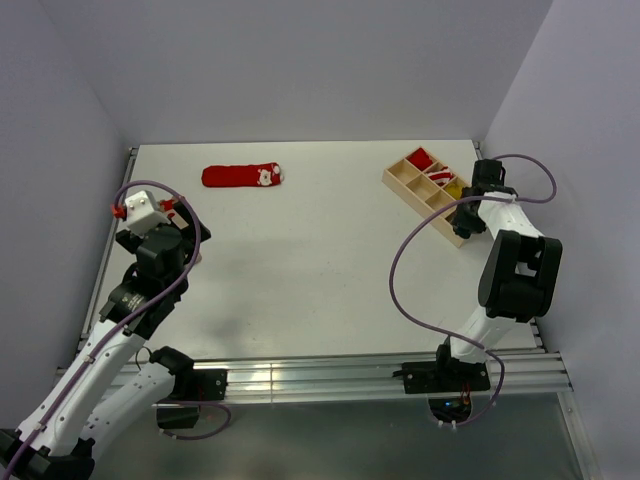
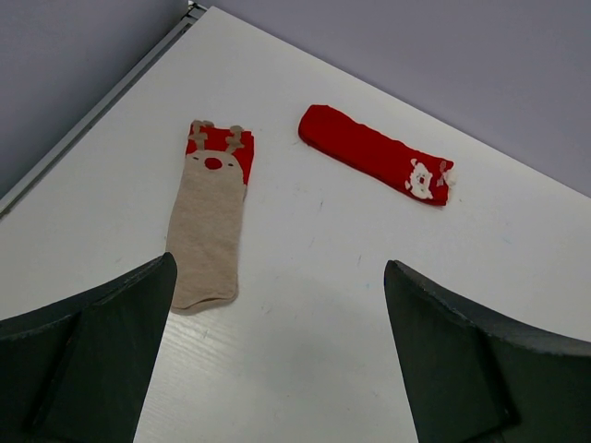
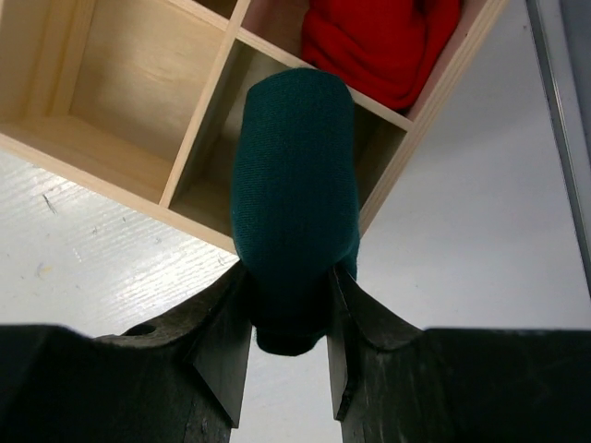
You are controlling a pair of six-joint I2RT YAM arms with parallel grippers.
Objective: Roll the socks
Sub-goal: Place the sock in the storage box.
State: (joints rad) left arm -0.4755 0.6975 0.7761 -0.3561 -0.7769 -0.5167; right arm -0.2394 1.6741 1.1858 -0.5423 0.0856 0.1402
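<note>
One green sock [image 3: 294,175] clamped in right tool [image 3: 292,286], lengthwise toward box [image 3: 92,159], left tool [image 2: 279,277] apart.

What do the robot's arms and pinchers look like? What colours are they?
Both the left arm and the right arm are white with chunky black joints. A thin purple cable loops along each one. The left wrist carries a little white box with red bits. The left gripper and the right gripper each have two dark fingers.
</note>
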